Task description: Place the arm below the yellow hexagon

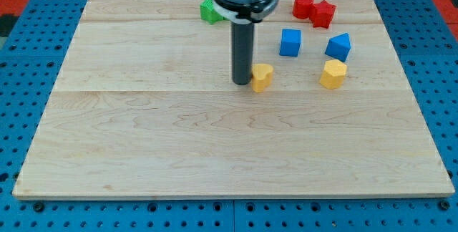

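The yellow hexagon-shaped block (pixel 333 74) sits on the pale wooden board (pixel 143 132), toward the view's right. The bare rod's tip (pixel 242 83) rests to its left, touching a yellow heart-shaped block (pixel 262 77); the goal spot lies right and downward.

The wooden worktop (pixel 143 153) carries two yellow blocks (pixel 262 76) (pixel 333 74), two blue blocks (pixel 290 43) (pixel 338 46), two touching red blocks (pixel 303 5) (pixel 323 13) and a green block (pixel 210 10).
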Robot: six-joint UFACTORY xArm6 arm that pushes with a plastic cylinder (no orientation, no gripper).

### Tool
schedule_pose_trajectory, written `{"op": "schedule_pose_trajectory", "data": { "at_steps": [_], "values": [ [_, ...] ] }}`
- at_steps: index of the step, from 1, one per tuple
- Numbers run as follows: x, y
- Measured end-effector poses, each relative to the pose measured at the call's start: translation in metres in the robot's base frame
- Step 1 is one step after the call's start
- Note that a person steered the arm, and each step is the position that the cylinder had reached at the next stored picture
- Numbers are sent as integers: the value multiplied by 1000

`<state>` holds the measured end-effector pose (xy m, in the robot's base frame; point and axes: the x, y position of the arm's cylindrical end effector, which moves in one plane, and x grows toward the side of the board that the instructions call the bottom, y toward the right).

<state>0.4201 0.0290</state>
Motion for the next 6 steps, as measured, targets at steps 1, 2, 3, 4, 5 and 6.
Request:
{"op": "schedule_pose_trajectory", "data": {
  "at_steps": [1, 2, 3, 4, 5, 6],
  "values": [
    [0, 31],
    [1, 50],
    [1, 25],
    [1, -9],
    [1, -36],
    [8, -47]
  ]
}}
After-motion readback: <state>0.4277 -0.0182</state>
